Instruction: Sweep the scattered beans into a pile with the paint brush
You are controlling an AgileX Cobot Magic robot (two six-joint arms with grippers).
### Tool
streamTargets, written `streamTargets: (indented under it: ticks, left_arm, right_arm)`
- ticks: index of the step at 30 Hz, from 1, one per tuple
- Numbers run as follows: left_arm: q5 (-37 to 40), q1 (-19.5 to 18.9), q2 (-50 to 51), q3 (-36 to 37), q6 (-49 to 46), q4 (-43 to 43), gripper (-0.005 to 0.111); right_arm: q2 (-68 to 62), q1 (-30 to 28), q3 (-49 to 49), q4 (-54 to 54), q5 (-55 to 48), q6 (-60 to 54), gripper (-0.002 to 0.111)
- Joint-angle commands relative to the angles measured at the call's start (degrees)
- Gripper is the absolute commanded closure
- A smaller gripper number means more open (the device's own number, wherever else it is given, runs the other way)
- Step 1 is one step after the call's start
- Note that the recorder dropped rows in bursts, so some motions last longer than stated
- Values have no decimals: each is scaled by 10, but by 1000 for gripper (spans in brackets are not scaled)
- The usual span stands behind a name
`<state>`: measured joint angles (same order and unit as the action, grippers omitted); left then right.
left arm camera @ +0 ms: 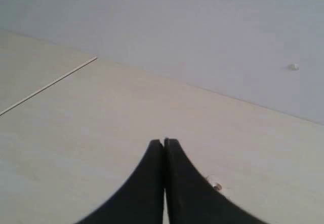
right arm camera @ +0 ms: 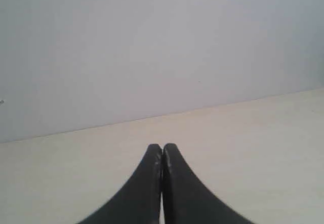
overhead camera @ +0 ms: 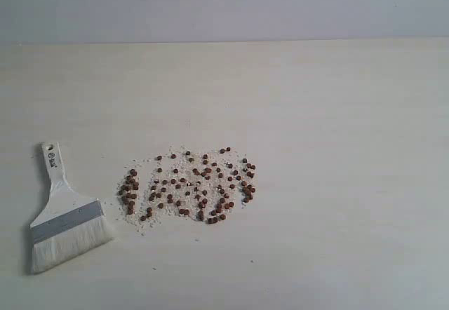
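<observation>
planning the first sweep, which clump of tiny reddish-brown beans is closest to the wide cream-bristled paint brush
The dense clump of beans at the scatter's left edge, a short gap from the white-handled paint brush; the right-edge clump lies across the scatter.

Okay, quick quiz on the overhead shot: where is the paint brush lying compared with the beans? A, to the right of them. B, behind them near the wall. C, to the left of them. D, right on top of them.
C: the paint brush lies flat on the table left of the beans, its bristles toward the camera.
</observation>
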<state>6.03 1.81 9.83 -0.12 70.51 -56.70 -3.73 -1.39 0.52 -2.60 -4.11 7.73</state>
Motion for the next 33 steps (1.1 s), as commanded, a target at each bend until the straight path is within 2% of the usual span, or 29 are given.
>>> streamTargets:
  ticks: [1,8,15,18,23,28,33]
  left_arm:
    - [4,-1,-4,1,1,4,107]
    - [-14,-1,-4,1,0,-2,107]
    - [-204,-1,-4,1,1,-11,107]
    - [-249,-1,-4,1,1,-11,107]
    - [-258,-1,-4,1,4,2,107]
    - [-252,-1,-4,1,59,5,107]
    - [-251,-1,-4,1,51,107,107]
  right_arm:
    - [4,0,-2,0,6,1,108]
    - [4,0,-2,0,6,1,108]
    - [4,0,-2,0,6,1,108]
    - [4,0,-2,0,6,1,108]
    - [4,0,-2,0,6,1,108]
    - [4,0,-2,0,6,1,108]
    - [4,0,-2,0,6,1,108]
